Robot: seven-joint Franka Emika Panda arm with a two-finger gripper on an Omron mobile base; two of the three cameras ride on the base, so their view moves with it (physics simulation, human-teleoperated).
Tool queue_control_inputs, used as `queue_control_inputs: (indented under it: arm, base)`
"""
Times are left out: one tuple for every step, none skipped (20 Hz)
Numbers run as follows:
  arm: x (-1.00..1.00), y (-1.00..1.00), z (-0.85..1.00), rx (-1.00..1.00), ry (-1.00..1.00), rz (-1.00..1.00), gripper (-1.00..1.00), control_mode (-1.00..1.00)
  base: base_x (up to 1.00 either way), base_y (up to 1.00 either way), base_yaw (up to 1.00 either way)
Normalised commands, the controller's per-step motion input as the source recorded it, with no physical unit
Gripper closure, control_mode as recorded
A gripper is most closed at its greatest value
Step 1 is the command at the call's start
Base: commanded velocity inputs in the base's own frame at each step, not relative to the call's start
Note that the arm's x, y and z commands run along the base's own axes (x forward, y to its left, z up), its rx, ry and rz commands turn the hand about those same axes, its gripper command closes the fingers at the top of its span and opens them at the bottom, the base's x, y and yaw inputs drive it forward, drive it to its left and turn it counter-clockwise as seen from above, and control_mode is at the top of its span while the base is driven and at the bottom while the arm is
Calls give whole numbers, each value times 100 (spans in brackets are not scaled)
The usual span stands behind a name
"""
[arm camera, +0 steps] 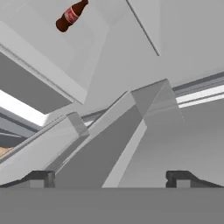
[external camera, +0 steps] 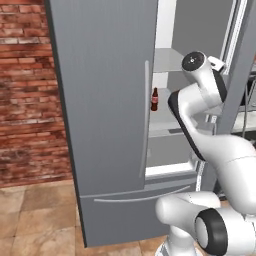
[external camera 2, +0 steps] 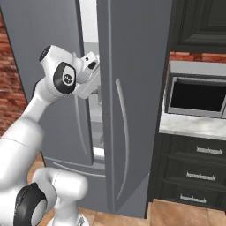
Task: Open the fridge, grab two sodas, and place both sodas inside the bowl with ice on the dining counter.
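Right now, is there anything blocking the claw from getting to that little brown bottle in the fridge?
The door's clear bins do. The gripper is open inside the opened fridge, and the brown bottle stands alone on its shelf, with the door's clear bins between them.

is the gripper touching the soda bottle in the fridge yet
Apart. In the hand view the open fingertips sit far from the bottle, with the door's clear bins between.

Your left base view is looking from behind the arm at the tall grey French-door fridge (external camera: 107, 115), close up. Your right base view is facing its open right door (external camera 2: 132, 97). Your hand view is peering inside, rolled, the small dark brown bottle (arm camera: 70, 16) lying well beyond the spread jaws.
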Motion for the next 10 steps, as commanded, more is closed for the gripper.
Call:
queue_control_inputs:
  arm:
    - [0,-100,9,0,0,-3,-100,-100]
    - [0,-100,9,0,0,-3,-100,-100]
    - [0,-100,9,0,0,-4,-100,-100]
    - [0,-100,10,0,0,-4,-100,-100]
    - [0,-100,13,-1,0,-4,-100,-100]
    - [0,-100,14,-1,0,-3,-100,-100]
    - [0,-100,14,-1,1,-3,-100,-100]
    - [0,-100,13,-1,1,-3,-100,-100]
    - [0,-100,13,-1,1,-3,-100,-100]
    - [0,-100,14,-2,1,-3,-100,-100]
  base:
    - [0,0,0]
    - [0,0,0]
    - [0,0,0]
    - [0,0,0]
    - [0,0,0]
    - [0,0,0]
    - [0,0,0]
    - [0,0,0]
    - [0,0,0]
    - [0,0,0]
